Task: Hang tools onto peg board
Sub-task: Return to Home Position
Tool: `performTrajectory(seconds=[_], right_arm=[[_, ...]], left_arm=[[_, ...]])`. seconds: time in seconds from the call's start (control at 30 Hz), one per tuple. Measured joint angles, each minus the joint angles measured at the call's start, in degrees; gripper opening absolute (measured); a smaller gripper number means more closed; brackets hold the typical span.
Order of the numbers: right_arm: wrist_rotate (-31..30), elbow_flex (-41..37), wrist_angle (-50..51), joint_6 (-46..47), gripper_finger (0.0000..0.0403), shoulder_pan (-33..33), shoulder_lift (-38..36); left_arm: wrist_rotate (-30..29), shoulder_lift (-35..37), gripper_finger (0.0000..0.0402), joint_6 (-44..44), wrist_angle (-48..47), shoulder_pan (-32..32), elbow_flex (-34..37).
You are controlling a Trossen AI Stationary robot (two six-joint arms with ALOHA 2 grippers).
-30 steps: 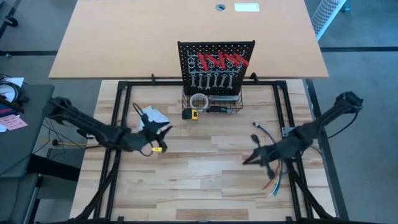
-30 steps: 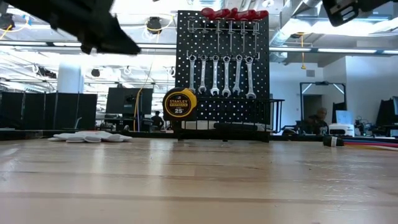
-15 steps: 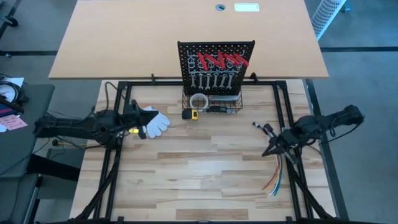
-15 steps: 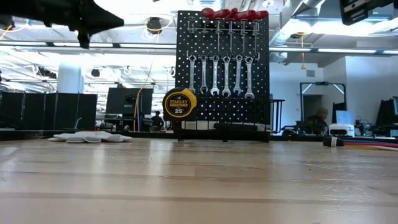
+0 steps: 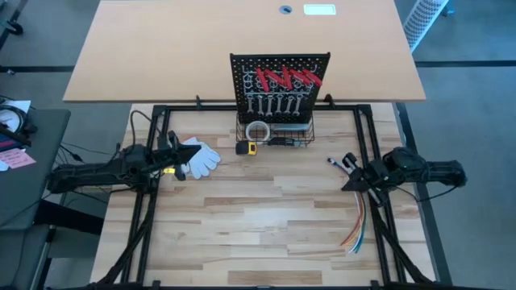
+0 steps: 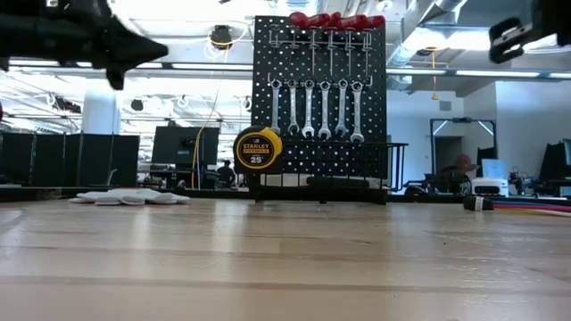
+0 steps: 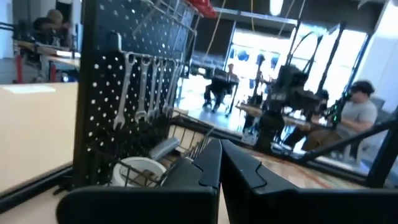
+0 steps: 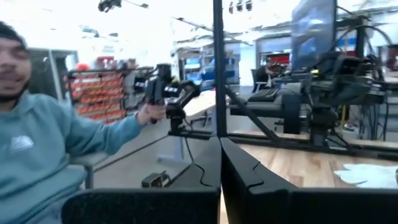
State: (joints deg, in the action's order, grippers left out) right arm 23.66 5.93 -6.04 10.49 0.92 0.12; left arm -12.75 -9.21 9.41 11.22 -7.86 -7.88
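The tools [image 5: 280, 90] hang long-axis-down on the peg board [image 5: 242, 68] at the surface's [image 5: 266, 217] far edge. Near the side edges, the left hand [image 5: 176, 163] and right hand [image 5: 350, 184] are pinched shut and empty, each about equally far off.

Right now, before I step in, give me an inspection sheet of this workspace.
Surface: pale wood-plank table, with black frame rails on both sides.
Job's things: silver wrenches hang in a row on the peg board; red-handled tools hang above them.
Clutter: white glove at left; yellow tape measure by the board's base; tape roll in the wire basket.
End effectors: left end effector shut, empty, beside the glove; right end effector shut, empty, at the table's right side.
Cables: coloured wires lie loose at the right.
Surroundings: person in a teal top close by; tan table behind the board.
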Motion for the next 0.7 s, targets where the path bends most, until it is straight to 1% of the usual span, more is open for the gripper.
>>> performTrajectory(seconds=[0.13,0.17,0.23,0.3,0.37,0.57,0.7], right_arm=[[-0.29,-4.03,-6.69,1.72,0.0005,-1.49,0.53],[-0.62,-5.04,-8.17,1.67,0.0005,-1.87,0.44],[-3.13,-5.46,-9.08,1.52,0.0005,-2.48,0.23],[-6.4,-5.46,-9.2,1.52,0.0005,-2.98,0.56],[-8.3,-5.46,-8.32,1.53,0.0005,-3.02,0.66],[-8.78,-5.48,-3.37,1.22,0.0005,-3.01,0.61],[-8.81,-5.5,-2.24,1.11,0.0005,-3.01,0.61]], left_arm=[[-0.72,9.14,0.0,0.15,-3.07,0.25,3.45],[-0.83,9.19,0.0,0.02,-2.83,0.27,3.92],[-0.68,8.9,0.0,-0.59,-4.76,0.28,4.21],[-0.64,7.84,0.0,-1.46,-6.15,0.3,4.08],[-0.53,7.93,0.0,-1.63,-9.25,0.28,4.15],[4.59,7.99,0.0,-3.41,-13.42,0.28,4.03],[9.46,8.04,0.0,-5.43,-14.14,0.28,3.98]])
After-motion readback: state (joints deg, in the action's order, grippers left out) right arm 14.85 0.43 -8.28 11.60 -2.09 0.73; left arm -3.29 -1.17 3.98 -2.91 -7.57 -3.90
